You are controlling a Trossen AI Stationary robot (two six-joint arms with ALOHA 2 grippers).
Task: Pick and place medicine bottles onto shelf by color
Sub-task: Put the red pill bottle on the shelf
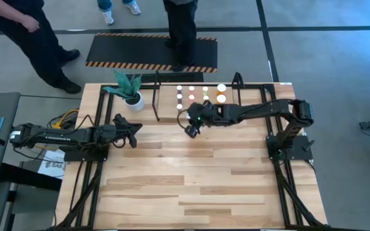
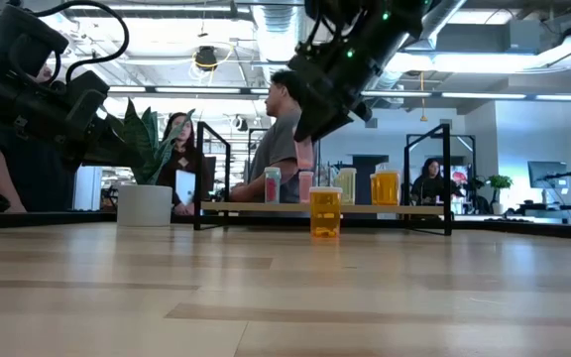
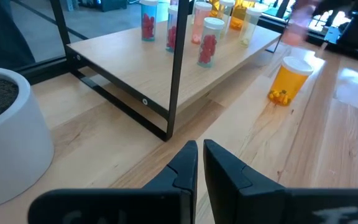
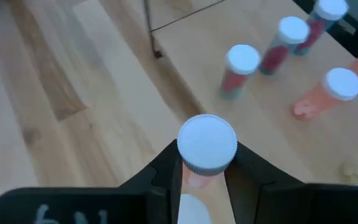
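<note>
A pale wooden table (image 1: pixel 191 179) stands in a bright open workroom, with people standing and sitting beyond its far edge. At the far side of the table sits a low shelf (image 3: pixel 166 74) made of a light wooden board in a frame of thin black metal tubes with upright posts. Small white-capped medicine bottles (image 1: pixel 201 94) stand on the shelf in rows: ones with red and pinkish contents toward one end, paler and orange ones toward the other. One orange bottle (image 2: pixel 324 212) stands apart from them on the bare table, just in front of the shelf. The right gripper (image 4: pixel 204 177) hangs in the air just in front of the shelf's near edge, its two dark fingers clamped on either side of a pinkish bottle (image 4: pixel 206 149) with a white cap, held upright and clear of the table. The right arm reaches in from its base at the right side of the table. The left gripper (image 3: pixel 201 163) waits low over the left part of the table, facing the shelf, its fingers closed together with nothing between them. Beside it, near the shelf's left end, stands a white pot with a green plant (image 1: pixel 131 93). On the floor beyond the table lies a black mat with striped orange edges (image 1: pixel 151 51).
</note>
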